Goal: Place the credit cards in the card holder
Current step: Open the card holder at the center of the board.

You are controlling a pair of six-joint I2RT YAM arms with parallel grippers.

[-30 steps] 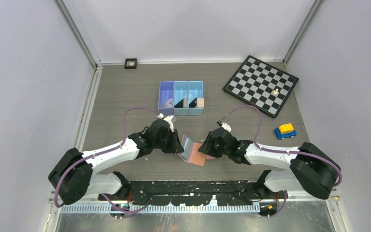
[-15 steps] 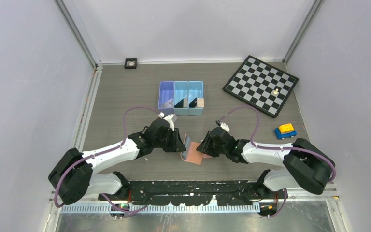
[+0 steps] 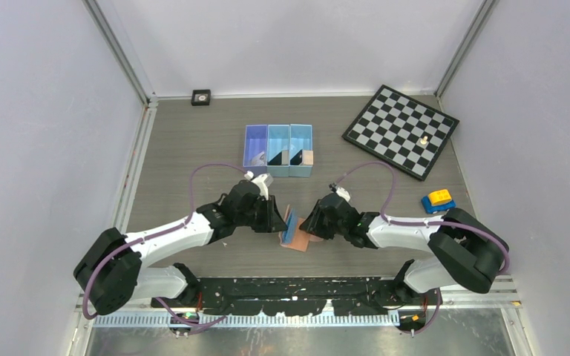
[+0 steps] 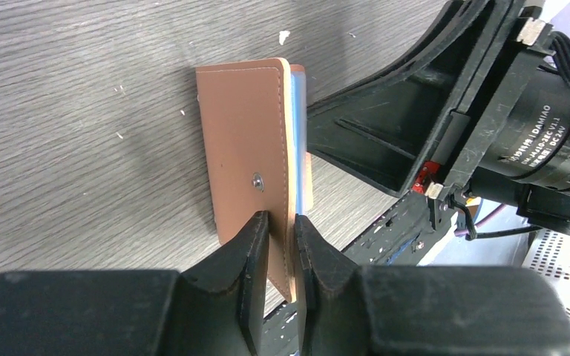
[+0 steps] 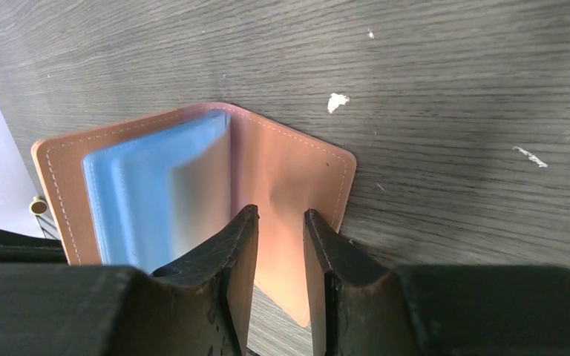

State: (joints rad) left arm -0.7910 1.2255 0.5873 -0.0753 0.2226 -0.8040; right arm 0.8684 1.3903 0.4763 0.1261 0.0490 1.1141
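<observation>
the left gripper (image 4: 280, 222), at nine o'clock of the holder (image 4: 245, 148), pinches its upright flap. the right gripper (image 5: 278, 215), at three o'clock, is narrowly open over the flat flap.

Grey wood-grain table (image 3: 193, 133) — bin (image 3: 278, 172), chessboard (image 3: 401, 131), toy car (image 3: 438, 200), card holder (image 3: 300, 243).

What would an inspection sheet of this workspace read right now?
Surface: grey wood-grain table, a few white flecks.
Job's things: card holder half open, one flap raised; black cards in the blue bin.
Clutter: chessboard with one piece, toy car, small black square by the back wall.
Grippers: left gripper shut on the raised flap; right gripper open over the flat flap.
Cables: purple cables loop above the table.
Surroundings: white walls, metal posts.
</observation>
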